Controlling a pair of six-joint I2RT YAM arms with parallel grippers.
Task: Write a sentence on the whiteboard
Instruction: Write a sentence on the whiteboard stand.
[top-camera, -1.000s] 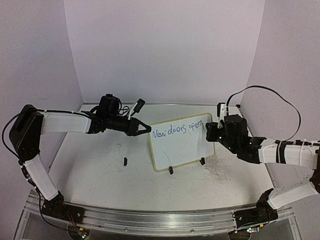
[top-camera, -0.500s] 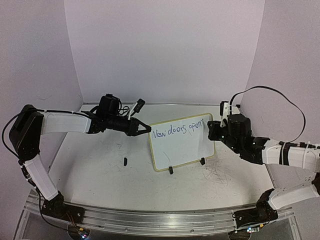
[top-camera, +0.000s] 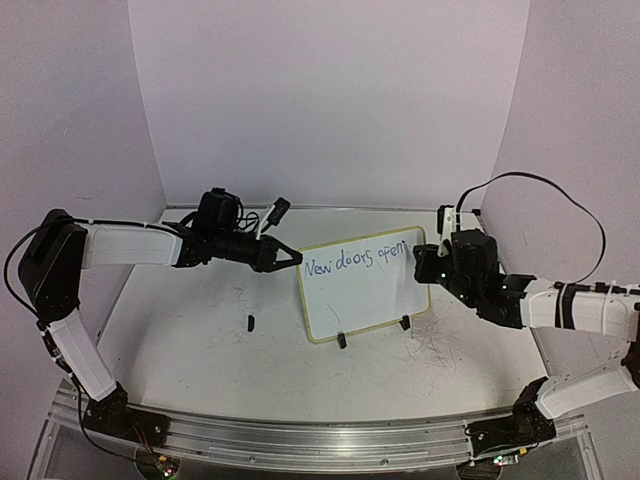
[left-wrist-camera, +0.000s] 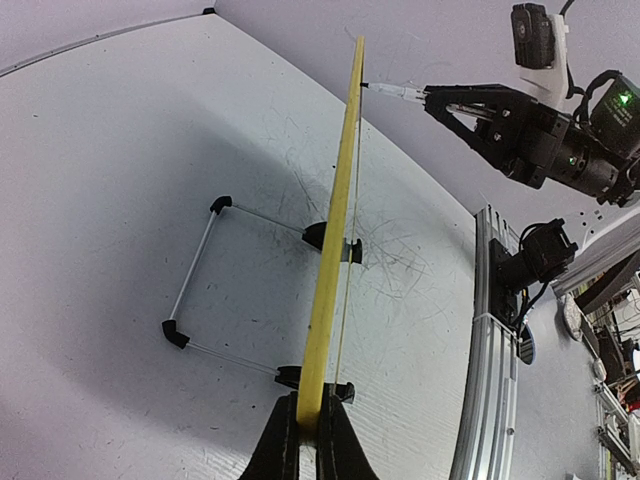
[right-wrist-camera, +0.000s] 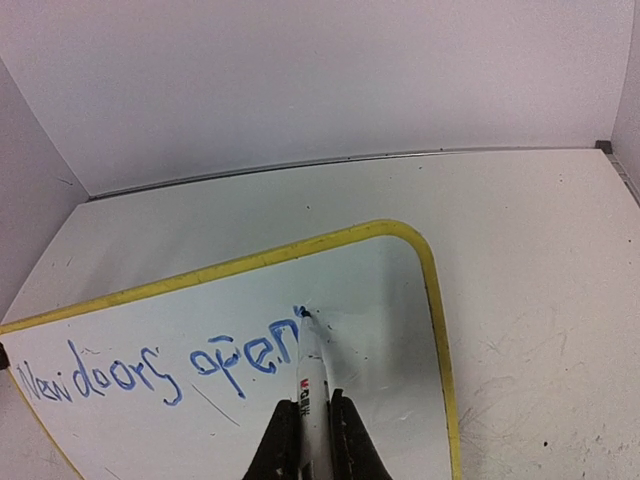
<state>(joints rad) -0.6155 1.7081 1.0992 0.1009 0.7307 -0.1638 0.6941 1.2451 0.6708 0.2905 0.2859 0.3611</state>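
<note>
The whiteboard (top-camera: 365, 300) stands tilted on two black feet mid-table, its frame yellowish. The sentence (top-camera: 358, 261) in blue reads "New doors open" along its top. My left gripper (top-camera: 293, 259) is shut on the board's left edge; in the left wrist view the frame (left-wrist-camera: 335, 230) runs edge-on out of the pinched jaws of that gripper (left-wrist-camera: 308, 440). My right gripper (right-wrist-camera: 312, 402) is shut on a white marker (right-wrist-camera: 316, 365). The marker's blue tip touches the board (right-wrist-camera: 390, 290) just right of the writing (right-wrist-camera: 160, 370).
A small black marker cap (top-camera: 250, 322) lies on the table left of the board. A wire stand (left-wrist-camera: 200, 270) juts out behind the board. Grey scribbles (top-camera: 440, 345) mark the table at right. Walls enclose three sides, and a metal rail (top-camera: 300, 440) runs along the near edge.
My right gripper with the marker rose slightly at the board's right end, then came back down. The left arm and the board have not moved.
</note>
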